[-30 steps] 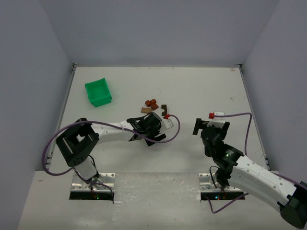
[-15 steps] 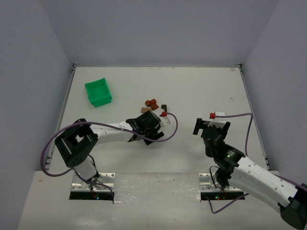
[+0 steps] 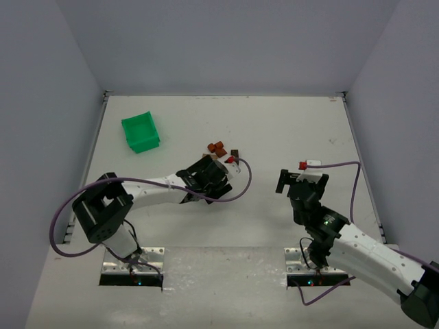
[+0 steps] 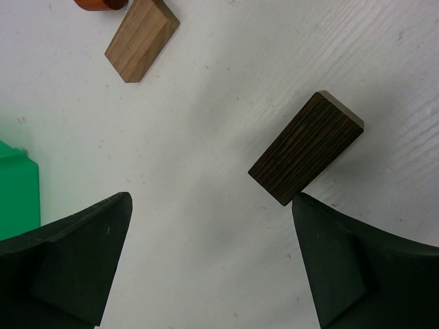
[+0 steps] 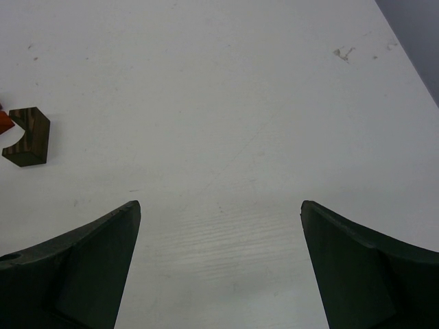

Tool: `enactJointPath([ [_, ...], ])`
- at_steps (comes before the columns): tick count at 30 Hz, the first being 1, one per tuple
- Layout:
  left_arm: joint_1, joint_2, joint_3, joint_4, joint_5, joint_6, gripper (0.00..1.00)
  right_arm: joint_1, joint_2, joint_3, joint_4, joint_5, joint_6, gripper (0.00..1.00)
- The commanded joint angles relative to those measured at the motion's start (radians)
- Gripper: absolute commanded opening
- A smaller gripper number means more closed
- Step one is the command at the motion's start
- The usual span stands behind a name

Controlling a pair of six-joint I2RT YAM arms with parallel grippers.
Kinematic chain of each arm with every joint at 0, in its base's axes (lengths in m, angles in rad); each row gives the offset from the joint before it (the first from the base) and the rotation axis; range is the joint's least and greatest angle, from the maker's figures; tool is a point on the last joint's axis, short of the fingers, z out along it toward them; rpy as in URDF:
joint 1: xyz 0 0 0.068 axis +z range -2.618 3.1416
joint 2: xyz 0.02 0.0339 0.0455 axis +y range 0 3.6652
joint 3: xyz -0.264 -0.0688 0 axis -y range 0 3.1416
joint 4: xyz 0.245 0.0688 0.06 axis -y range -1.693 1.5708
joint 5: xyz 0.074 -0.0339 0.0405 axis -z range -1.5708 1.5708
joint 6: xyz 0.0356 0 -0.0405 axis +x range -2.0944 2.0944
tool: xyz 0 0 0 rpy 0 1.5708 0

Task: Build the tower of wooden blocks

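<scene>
The wood blocks lie loose on the white table. In the left wrist view a dark brown plank [image 4: 306, 147] lies just ahead of my right fingertip. A light brown block [image 4: 140, 38] and the edge of a reddish-orange piece [image 4: 99, 3] lie further ahead. From the top, the reddish-orange pieces [image 3: 217, 147] and the dark block [image 3: 234, 153] sit just beyond my left gripper [image 3: 217, 166]. My left gripper [image 4: 211, 205] is open and empty. My right gripper [image 5: 219, 205] is open and empty over bare table; the dark block [image 5: 27, 137] shows far to its left.
A green plastic bin [image 3: 140, 131] stands at the back left; its corner shows in the left wrist view [image 4: 17, 188]. My right gripper [image 3: 292, 179] hovers at the right of the table. Grey walls close in the table on three sides.
My left gripper has moved away from me toward the blocks and now covers the light brown block in the top view. The right arm has not moved.
</scene>
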Motion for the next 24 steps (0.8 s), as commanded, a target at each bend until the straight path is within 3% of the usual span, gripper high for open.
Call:
enactJointPath([
  [1,0.003,-0.059,0.016,0.008,-0.032,-0.025,1.00,-0.004,0.024,0.022,0.030,0.023,-0.004,0.99],
  [10,0.003,-0.156,0.015,0.036,-0.086,-0.055,1.00,-0.005,0.054,0.040,0.030,-0.018,-0.021,0.99],
  [17,0.021,-0.277,0.104,0.099,-0.243,-0.309,1.00,-0.007,0.267,0.150,0.138,-0.279,-0.065,0.99],
  [20,0.146,-0.333,0.125,0.070,-0.145,-0.554,1.00,-0.008,0.425,0.267,0.125,-0.345,0.002,0.99],
  [24,0.395,-0.377,0.058,0.078,-0.016,-0.718,1.00,-0.013,0.652,0.423,0.087,-0.423,0.097,0.94],
])
